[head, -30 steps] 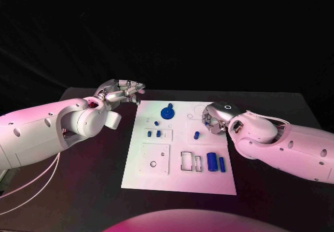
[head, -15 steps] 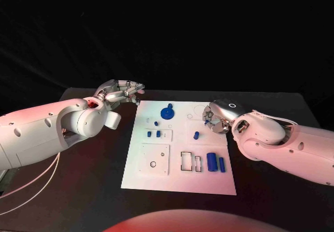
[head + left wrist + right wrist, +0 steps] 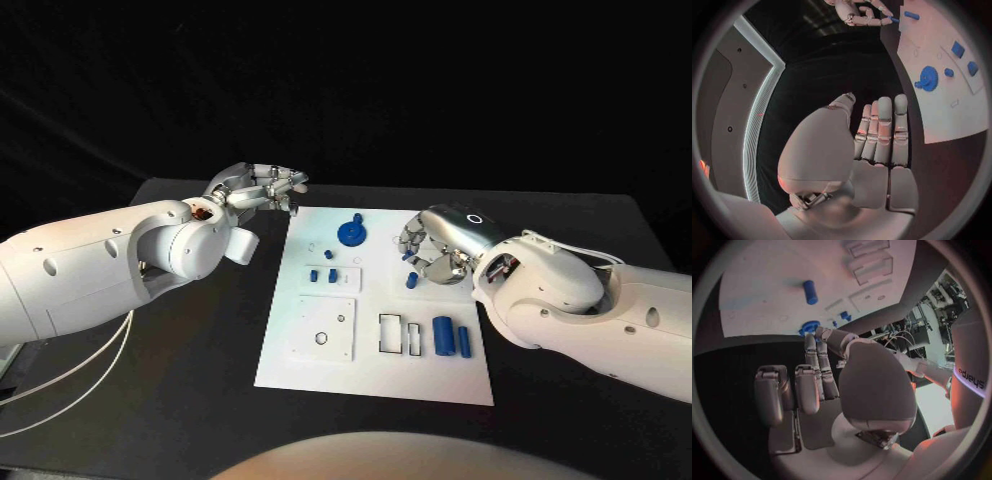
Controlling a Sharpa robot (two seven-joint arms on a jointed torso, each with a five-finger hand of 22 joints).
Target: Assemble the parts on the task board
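Head view: the task board (image 3: 378, 372), a flat matte white rectangle, lies in the middle of the black table (image 3: 173, 400). On it sit small glossy blue parts: a round gear-like disc (image 3: 351, 233) near the far end, 2 small blocks (image 3: 325, 274) in a raised white panel, a short peg (image 3: 413, 280) near the right hand, and 2 blue cylinders (image 3: 450, 337) lying side by side at the near right, beside a dark-outlined rectangular frame (image 3: 389, 333). A square white plate (image 3: 323, 327) with a round hole lies at the near left. The left hand (image 3: 260, 190), silver and jointed, hovers beyond the board's far left corner, fingers loosely curled, holding nothing. The right hand (image 3: 430, 248) hangs over the board's right edge just beside the peg, fingers bent downward, holding a small blue part.

Left wrist view: the left hand (image 3: 873, 145) shows its smooth metallic palm and fingers lying straight and close together, empty. The gear-like disc (image 3: 927, 78) and the board (image 3: 942, 115) lie beyond it.

Right wrist view: the right hand (image 3: 823, 385) has its fingers partly bent, a small blue part held between thumb and fingertips. The peg (image 3: 809, 292) lies on the board (image 3: 761, 300) beyond the fingertips, clear of them.
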